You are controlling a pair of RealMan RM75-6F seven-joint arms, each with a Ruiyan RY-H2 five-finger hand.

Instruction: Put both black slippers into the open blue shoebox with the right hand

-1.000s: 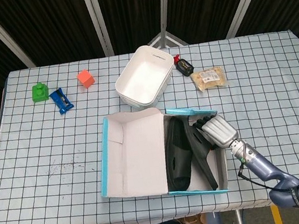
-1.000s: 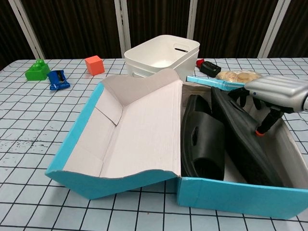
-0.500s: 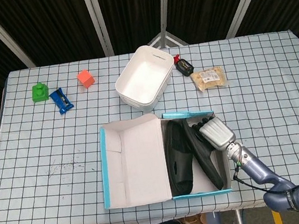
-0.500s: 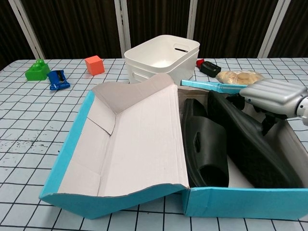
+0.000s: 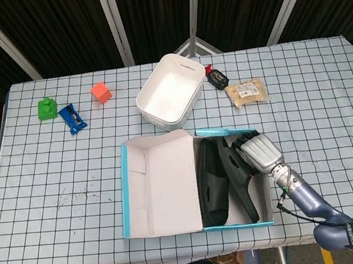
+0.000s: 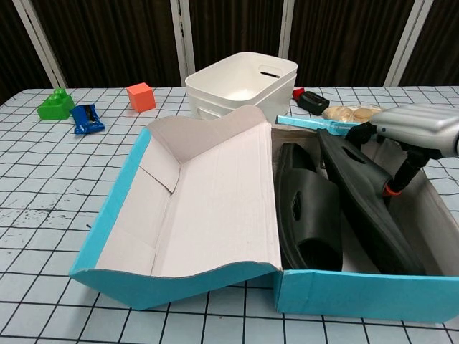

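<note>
Head view looks down from high; chest view sits low, close, sharing the shoebox [image 5: 171,180].

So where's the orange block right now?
In the head view the orange block sits far back on the table's left, between the blue toy and white tub.

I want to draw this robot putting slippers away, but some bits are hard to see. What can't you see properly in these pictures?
- Left hand: neither view shows it.
- Right hand: in head view its own silver back hides the fingers; chest view cuts it off at the right edge.
- Right slipper: whether it is gripped or only touched is hidden.
- Small black object right of the white tub: too small to identify.
</note>
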